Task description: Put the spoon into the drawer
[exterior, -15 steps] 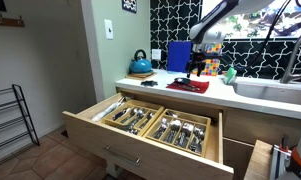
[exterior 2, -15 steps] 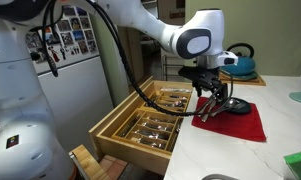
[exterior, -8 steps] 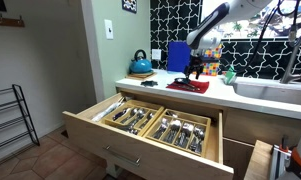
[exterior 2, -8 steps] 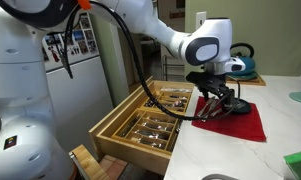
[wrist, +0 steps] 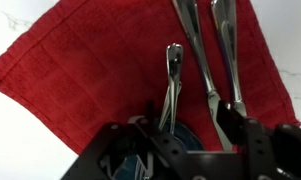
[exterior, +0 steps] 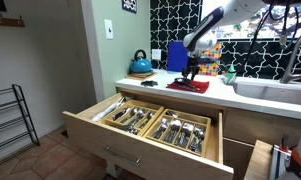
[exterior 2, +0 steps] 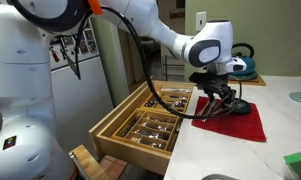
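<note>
My gripper [wrist: 180,125] hangs over a red cloth [wrist: 80,70] on the white counter and is closing above a silver spoon [wrist: 172,75]. The spoon's handle sticks out past the fingers and casts a shadow on the cloth. In an exterior view the gripper [exterior 2: 218,98] is slanting down over the cloth. The wide light-wood drawer [exterior: 115,138] stands pulled open below the counter, with wooden trays of silver cutlery [exterior: 180,130]. It also shows beside the counter in an exterior view [exterior 2: 120,140].
Two more silver cutlery pieces [wrist: 222,45] lie on the cloth beside the spoon. A teal kettle [exterior: 140,66] and a blue box [exterior: 178,55] stand at the counter's back. A sink [exterior: 275,90] lies beyond the cloth. A narrower wooden board [exterior: 258,160] is alongside.
The arm has shifted a little down and away from the drawer, with the spoon still on the cloth. The drawer and cloth have not moved.
</note>
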`<control>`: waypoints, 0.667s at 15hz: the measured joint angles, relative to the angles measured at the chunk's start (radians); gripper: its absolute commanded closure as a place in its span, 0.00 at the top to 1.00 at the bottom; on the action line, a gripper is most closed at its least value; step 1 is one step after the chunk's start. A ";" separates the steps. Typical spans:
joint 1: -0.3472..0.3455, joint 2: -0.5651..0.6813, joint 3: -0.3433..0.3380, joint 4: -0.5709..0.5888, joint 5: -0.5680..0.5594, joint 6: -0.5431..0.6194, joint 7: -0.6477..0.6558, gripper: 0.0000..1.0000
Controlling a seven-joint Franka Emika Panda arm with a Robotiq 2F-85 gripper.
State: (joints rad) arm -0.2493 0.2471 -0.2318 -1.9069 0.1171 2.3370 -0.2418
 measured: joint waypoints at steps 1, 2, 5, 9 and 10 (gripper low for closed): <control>-0.001 0.005 0.002 0.005 0.000 0.001 0.003 0.59; -0.002 0.011 0.004 0.012 0.000 0.002 0.005 0.56; -0.004 0.026 0.006 0.024 0.000 0.002 0.010 0.54; -0.007 0.041 0.008 0.029 0.000 0.003 0.023 0.50; -0.008 0.044 0.008 0.031 0.000 0.003 0.024 0.44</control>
State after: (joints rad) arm -0.2572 0.2914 -0.2240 -1.8758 0.1170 2.3396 -0.2175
